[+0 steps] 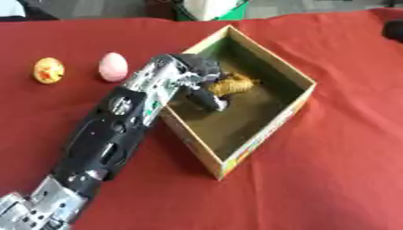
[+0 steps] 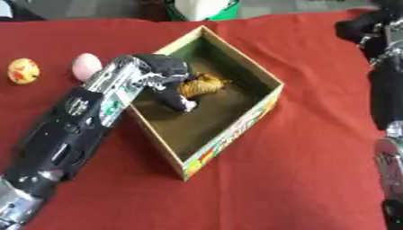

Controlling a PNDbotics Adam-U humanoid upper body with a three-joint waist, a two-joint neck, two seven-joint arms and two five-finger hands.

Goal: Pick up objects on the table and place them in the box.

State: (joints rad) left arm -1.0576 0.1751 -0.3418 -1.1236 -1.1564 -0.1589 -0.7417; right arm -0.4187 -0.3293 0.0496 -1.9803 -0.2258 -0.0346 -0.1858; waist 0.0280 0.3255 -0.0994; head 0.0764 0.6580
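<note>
Left hand [image 1: 201,85] inside the box [image 1: 275,123], fingers curled around a partly hidden yellow-brown object [image 1: 234,84].

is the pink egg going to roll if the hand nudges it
Probably: the pink egg looks smooth and rounded, lying on flat red cloth with my arm and a yellow-red ball beside it. An egg shape tends to curve off rather than roll straight. The cloth may slow it a little.
</note>
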